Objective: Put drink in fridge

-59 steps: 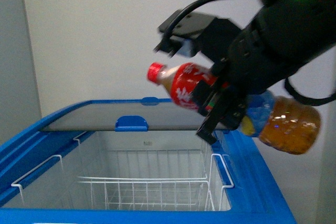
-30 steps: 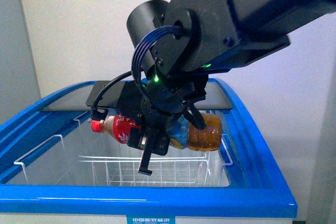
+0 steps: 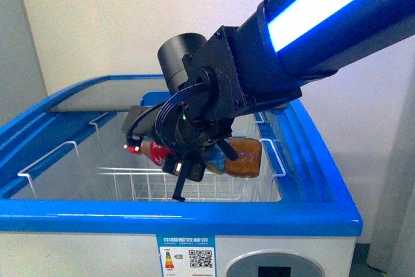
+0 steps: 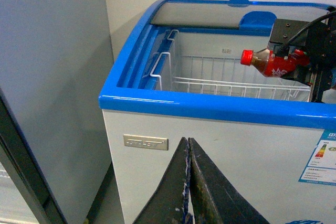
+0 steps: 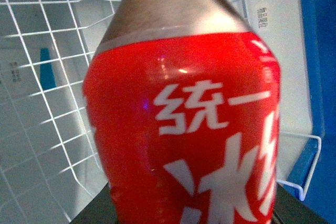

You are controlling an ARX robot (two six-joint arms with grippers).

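We are holding the red-labelled plastic tea bottle clamped in the right gripper, lying horizontal just above the white wire basket inside the blue-rimmed white chest fridge; left gripper pressed together, well apart outside.

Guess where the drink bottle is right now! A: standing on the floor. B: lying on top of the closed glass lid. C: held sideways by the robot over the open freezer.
C: the right gripper holds the bottle on its side, red cap leftward, above the wire basket in the open fridge.
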